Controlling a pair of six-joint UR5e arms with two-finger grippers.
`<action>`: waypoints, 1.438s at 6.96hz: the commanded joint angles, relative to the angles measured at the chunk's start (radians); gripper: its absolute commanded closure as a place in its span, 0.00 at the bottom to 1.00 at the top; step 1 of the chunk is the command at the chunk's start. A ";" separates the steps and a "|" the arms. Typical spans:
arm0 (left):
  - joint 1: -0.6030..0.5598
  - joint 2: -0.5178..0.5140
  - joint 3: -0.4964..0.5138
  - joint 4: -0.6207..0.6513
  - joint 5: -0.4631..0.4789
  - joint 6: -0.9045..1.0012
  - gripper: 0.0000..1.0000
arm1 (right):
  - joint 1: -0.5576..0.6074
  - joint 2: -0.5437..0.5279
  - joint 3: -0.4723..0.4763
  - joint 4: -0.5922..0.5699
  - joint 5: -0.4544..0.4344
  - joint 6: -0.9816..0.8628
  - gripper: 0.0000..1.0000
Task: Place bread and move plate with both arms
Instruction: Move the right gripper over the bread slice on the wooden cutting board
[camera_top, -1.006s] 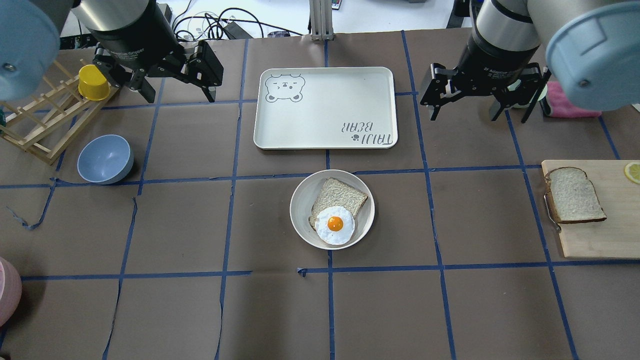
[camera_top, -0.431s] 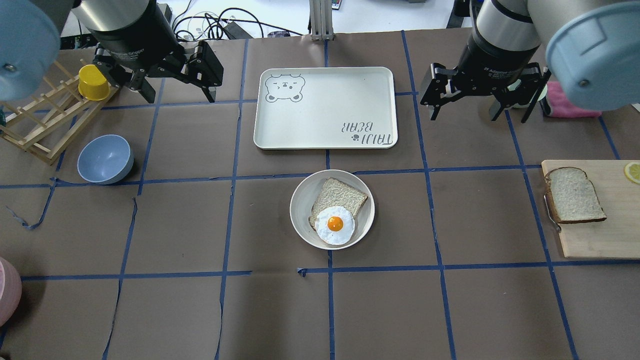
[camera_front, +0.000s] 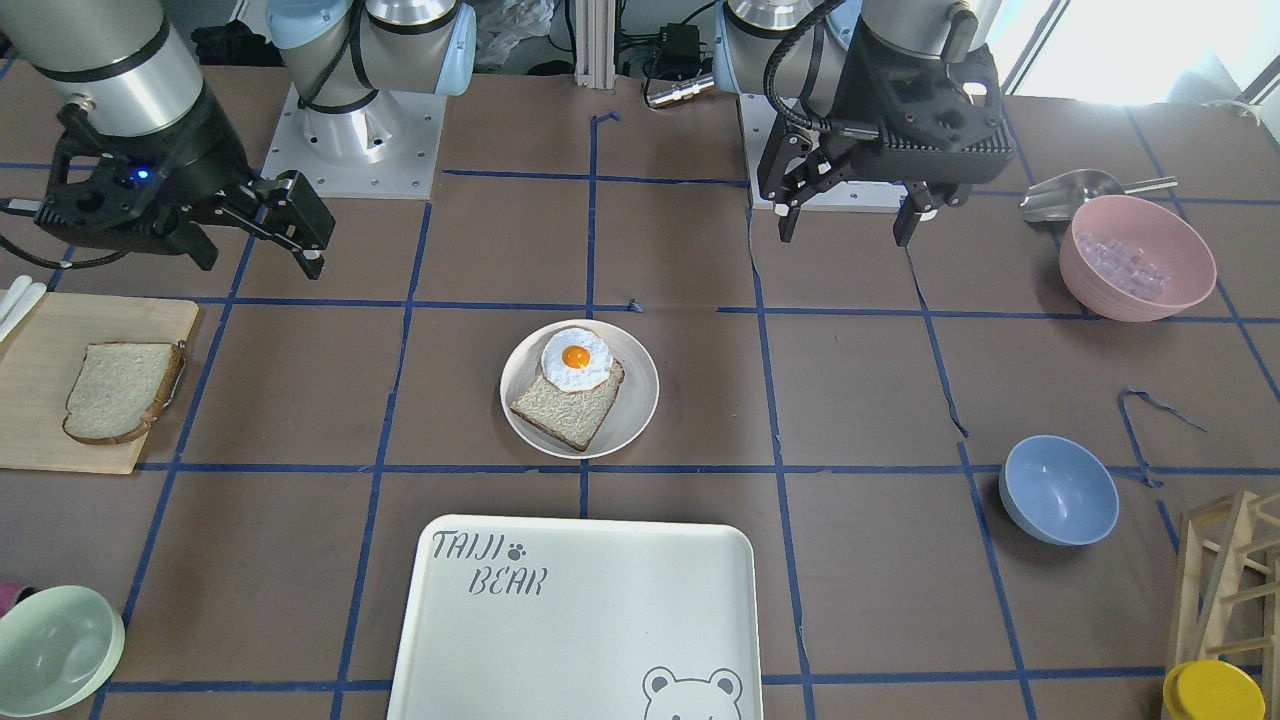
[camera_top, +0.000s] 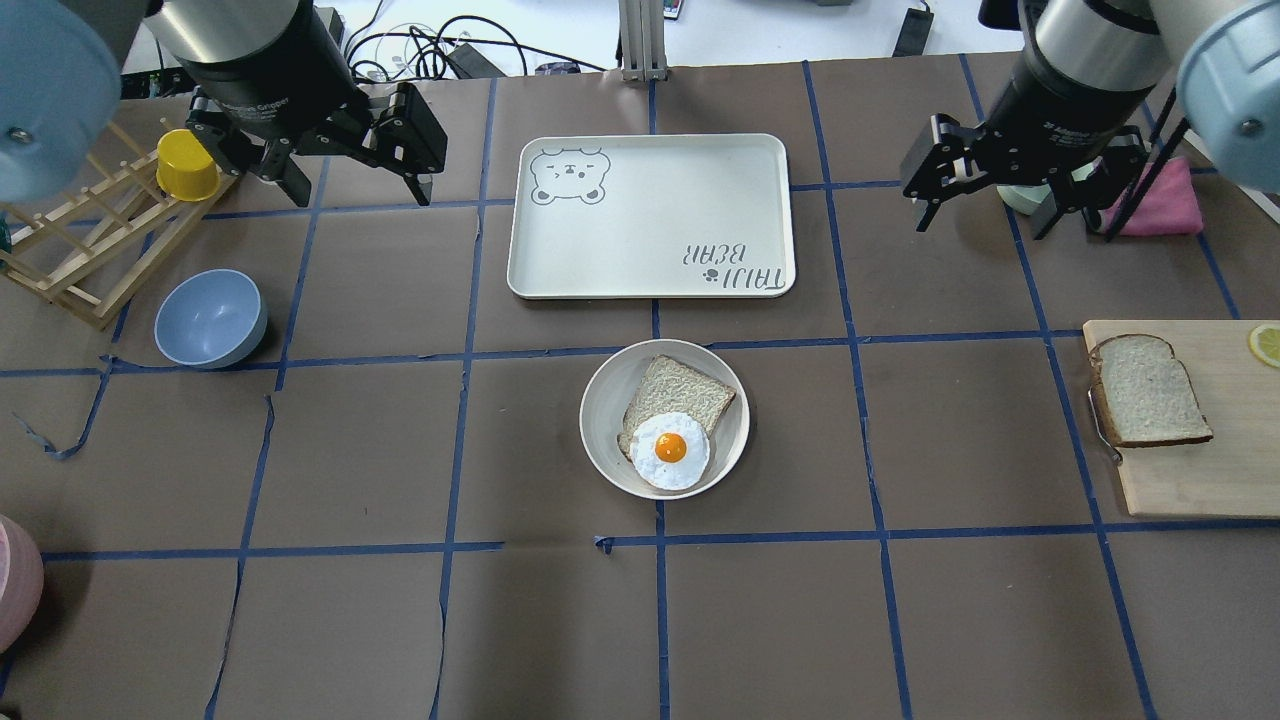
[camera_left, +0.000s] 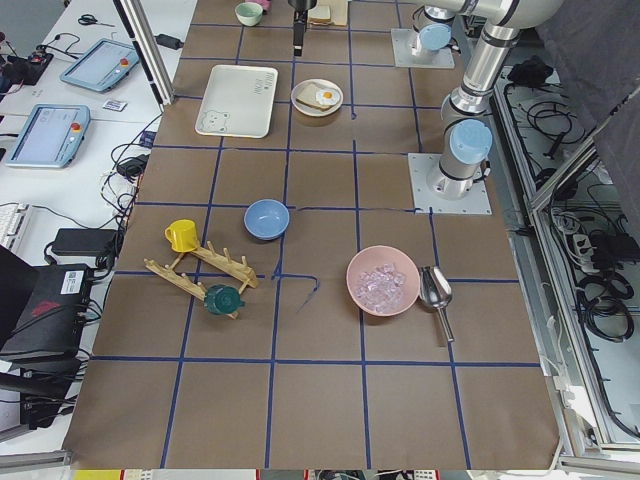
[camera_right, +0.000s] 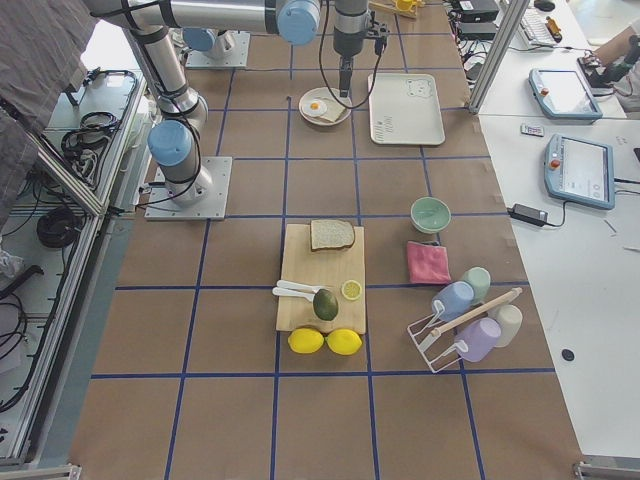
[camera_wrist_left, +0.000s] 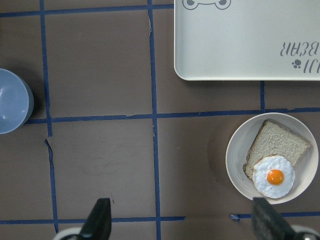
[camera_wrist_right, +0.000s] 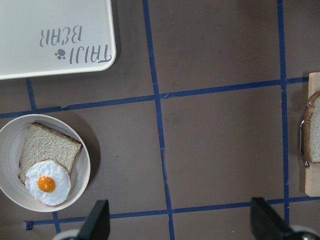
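My right tool (camera_top: 1000, 215) and left tool (camera_top: 360, 190) hang empty with fingers spread apart, either side of the tray (camera_top: 650, 215). The bread (camera_top: 1150, 392) lies flat on the cutting board (camera_top: 1200, 480) at my right, well apart from the central plate (camera_top: 600, 420) holding a smaller slice (camera_top: 680, 395) and a fried egg (camera_top: 670, 450), so I judge fetching the bread comes first: my right tool must reach the board, drop and close across the slice. The tabletop (camera_top: 350, 450) is brown paper gridded with blue tape, a blue bowl (camera_top: 210, 318) and wooden rack (camera_top: 80, 250) at my left, cables beyond.
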 joint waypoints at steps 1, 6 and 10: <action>0.000 0.001 0.000 -0.001 0.000 0.000 0.00 | -0.176 0.009 0.043 -0.002 0.004 -0.114 0.00; 0.002 0.004 -0.002 -0.001 0.000 0.000 0.00 | -0.522 0.229 0.144 -0.202 -0.031 -0.483 0.03; 0.002 0.004 -0.002 -0.001 0.000 -0.001 0.00 | -0.582 0.346 0.199 -0.339 -0.039 -0.622 0.05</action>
